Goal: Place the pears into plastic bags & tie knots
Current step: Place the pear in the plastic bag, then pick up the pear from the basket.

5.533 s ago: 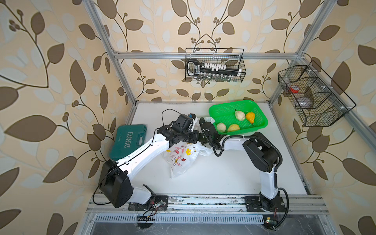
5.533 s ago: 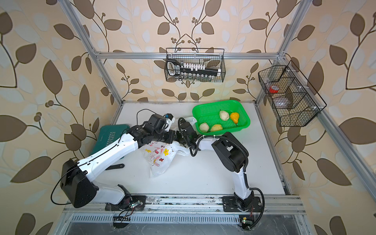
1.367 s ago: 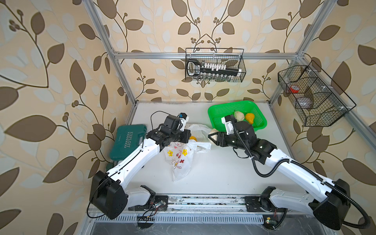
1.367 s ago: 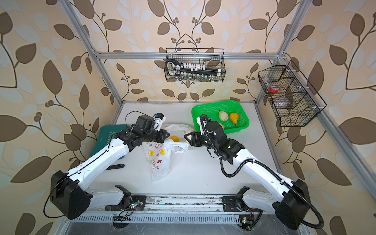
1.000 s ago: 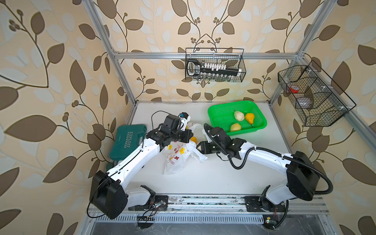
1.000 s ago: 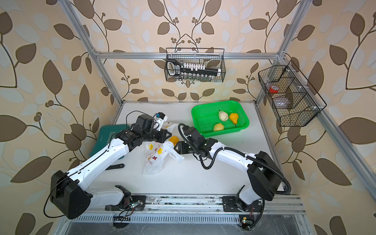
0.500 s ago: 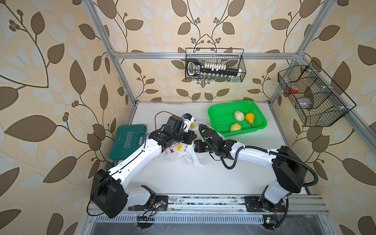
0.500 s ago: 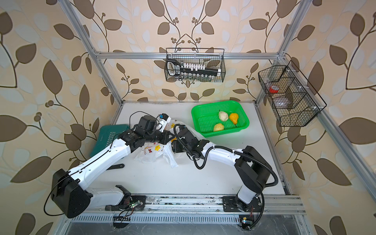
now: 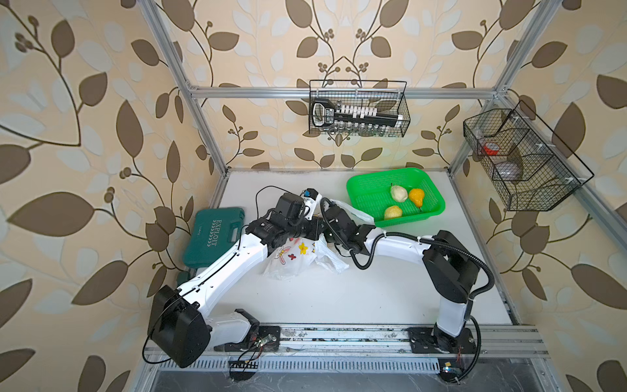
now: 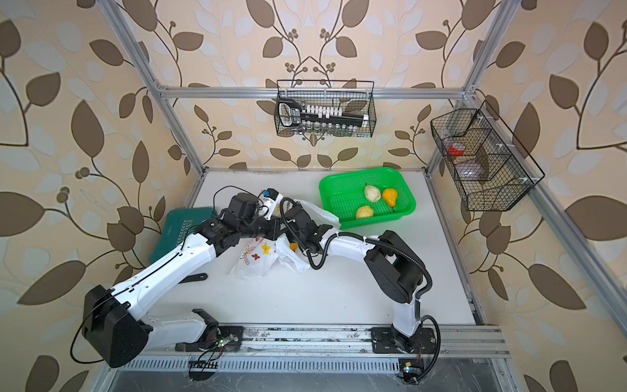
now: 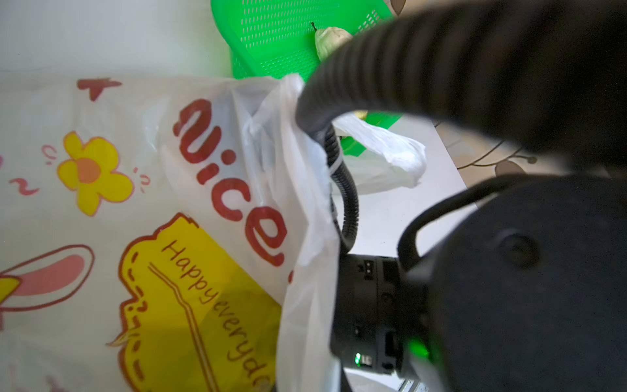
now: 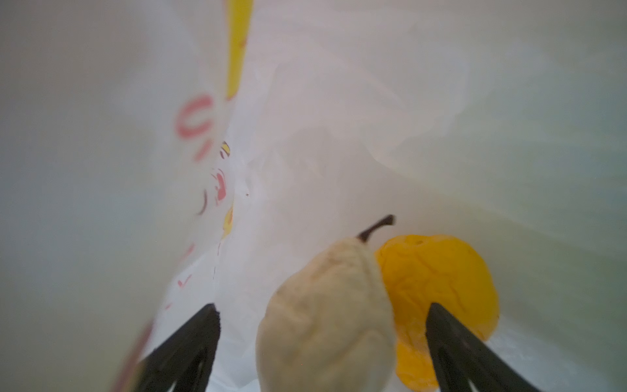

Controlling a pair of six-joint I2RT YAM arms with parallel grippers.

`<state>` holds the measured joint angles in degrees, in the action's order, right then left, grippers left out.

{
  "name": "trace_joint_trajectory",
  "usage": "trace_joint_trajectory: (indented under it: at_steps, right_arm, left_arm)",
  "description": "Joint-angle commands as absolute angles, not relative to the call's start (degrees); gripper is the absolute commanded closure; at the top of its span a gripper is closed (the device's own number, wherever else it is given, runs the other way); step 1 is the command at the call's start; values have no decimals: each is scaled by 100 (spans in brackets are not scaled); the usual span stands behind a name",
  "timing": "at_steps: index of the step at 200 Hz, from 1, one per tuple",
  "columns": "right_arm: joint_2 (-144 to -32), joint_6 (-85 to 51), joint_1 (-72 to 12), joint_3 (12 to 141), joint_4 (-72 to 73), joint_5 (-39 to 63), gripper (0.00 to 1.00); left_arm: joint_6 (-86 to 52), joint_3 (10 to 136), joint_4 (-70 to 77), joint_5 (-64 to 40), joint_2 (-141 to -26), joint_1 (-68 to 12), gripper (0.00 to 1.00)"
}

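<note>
Right end effector [image 12: 322, 308] deep in bag [image 9: 291, 258], wide open; pale pear [image 12: 325, 322] loose between jaws, orange pear [image 12: 441, 278] touching it. Left end effector [image 9: 317, 229] shut, seems to pinch bag rim. Three pears [image 9: 398, 193] in basket [image 9: 371, 203]. Risks: pulling out snags thin bag, drags pears out; rim slips, mouth flops shut.

Leaf-print wallpaper [image 9: 101, 101] w/ alu frame [image 9: 254, 92], white tabletop [image 9: 339, 298], 2 wire baskets [image 9: 390, 130] on walls

A translucent white bag [image 9: 291, 261], printed with rabbits, yellow flowers and "Nice", is seen slumped on the surface with a cream pear [image 12: 325, 322] and an orange pear [image 12: 441, 278] touching inside it, while three other pears [image 9: 398, 193] are left in the green basket [image 9: 414, 220].
</note>
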<state>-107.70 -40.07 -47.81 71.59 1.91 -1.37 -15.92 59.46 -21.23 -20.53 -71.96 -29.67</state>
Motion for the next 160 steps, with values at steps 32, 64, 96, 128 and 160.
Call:
trace_joint_trajectory:
  at_steps: [32, 64, 96, 128, 160]
  right_arm:
    - [-9579, -3429, -4681, 6880, -651, 169, 0]
    - [-8414, -3163, -4385, 6344, -1348, 1039, 2]
    - [-7093, -3139, -3438, 5924, -1678, 2091, 9]
    - [-6722, -3050, -2524, 6023, -1906, 2474, 13]
    - [-6702, -3163, -1755, 6178, -1969, 2017, 24]
  left_arm:
    - [-1783, 5904, -2072, -1810, -7066, -3015, 100]
    - [-1800, 5946, -2201, -1646, -7093, -3015, 100]
    - [-1873, 5965, -2160, -1640, -7227, -3015, 100]
    - [-1916, 5974, -2072, -1688, -7354, -3014, 100]
    - [-1894, 6019, -2154, -1588, -7379, -3012, 100]
